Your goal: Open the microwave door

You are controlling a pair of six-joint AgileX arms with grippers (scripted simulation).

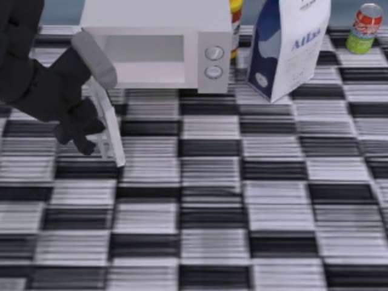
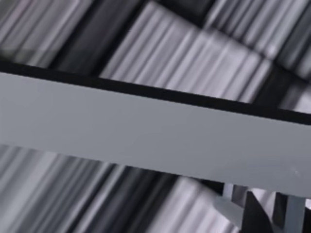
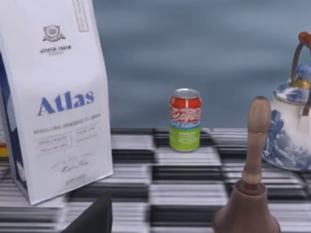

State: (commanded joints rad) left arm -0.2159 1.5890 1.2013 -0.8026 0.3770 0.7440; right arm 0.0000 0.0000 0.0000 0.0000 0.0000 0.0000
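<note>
The light grey microwave (image 1: 209, 33) stands at the back left, with two silver knobs (image 1: 213, 62) on its front panel. Its cavity (image 1: 145, 57) is exposed. The microwave door (image 1: 97, 63) stands swung out towards the table's front left, seen edge-on. My left gripper (image 1: 80, 136) is at the door's outer face, shut on the pale bar handle (image 1: 112, 136). In the left wrist view the door's edge (image 2: 155, 131) crosses the frame, with a dark finger (image 2: 257, 216) by the handle bars. My right gripper (image 3: 138, 227) is parked outside the top view; one dark finger (image 3: 97, 218) shows.
A blue-and-white Atlas carton (image 1: 291, 45) stands right of the microwave, and a red-and-green can (image 1: 364, 27) stands at the back right. A yellow-red container (image 1: 236, 24) peeks out behind the oven. A wooden bell (image 3: 250, 194) and a blue-patterned teapot (image 3: 291, 121) show near the right arm.
</note>
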